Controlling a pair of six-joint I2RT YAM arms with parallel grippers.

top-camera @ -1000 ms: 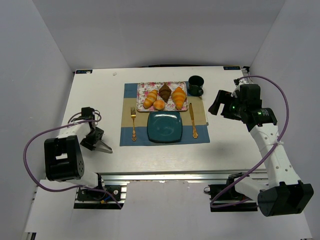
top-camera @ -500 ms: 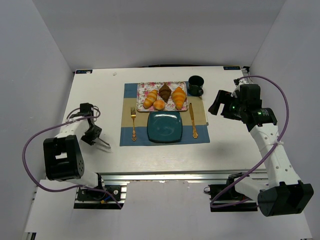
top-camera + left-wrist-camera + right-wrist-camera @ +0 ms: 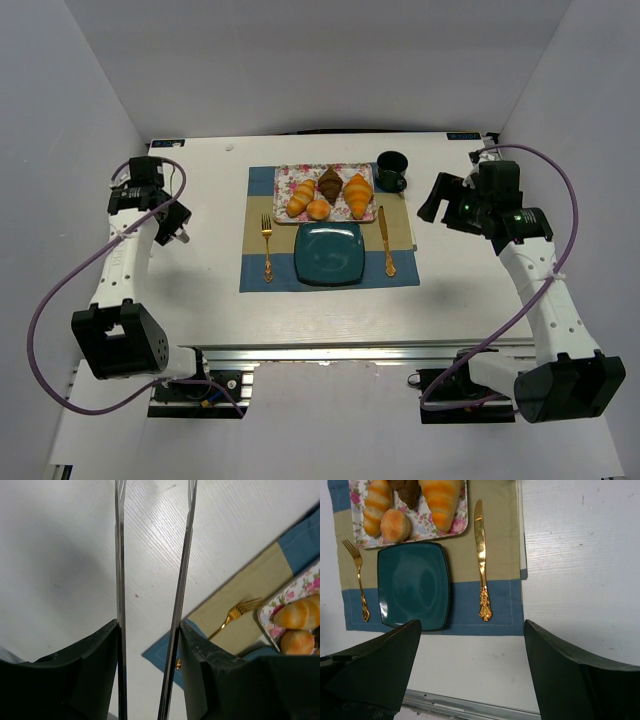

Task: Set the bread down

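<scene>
The bread lies on a floral tray (image 3: pixel 288 176): a striped elongated roll (image 3: pixel 300 197) and a round bun (image 3: pixel 318 209). Both also show in the left wrist view, roll (image 3: pixel 297 614) and bun (image 3: pixel 297 641), and in the right wrist view, roll (image 3: pixel 376 506) and bun (image 3: pixel 395 525). My left gripper (image 3: pixel 170 225) is left of the placemat, raised, and part open around metal tongs (image 3: pixel 120 580) whose two arms stand apart. In the left wrist view my left gripper (image 3: pixel 149 627) points at bare table. My right gripper (image 3: pixel 432 200) is wide open and empty, right of the placemat; it also shows in the right wrist view (image 3: pixel 471 625).
A dark chocolate croissant (image 3: pixel 330 184) and a golden croissant (image 3: pixel 358 194) share the tray. A teal square plate (image 3: pixel 328 253) sits on the blue and tan placemat (image 3: pixel 400 268), with a gold fork (image 3: pixel 267 248) to its left and a gold knife (image 3: pixel 385 242) to its right. A dark cup (image 3: pixel 391 170) stands behind.
My left arm has swung up and back from the near left of the table to its far left, carrying the tongs. My right gripper has barely moved.
</scene>
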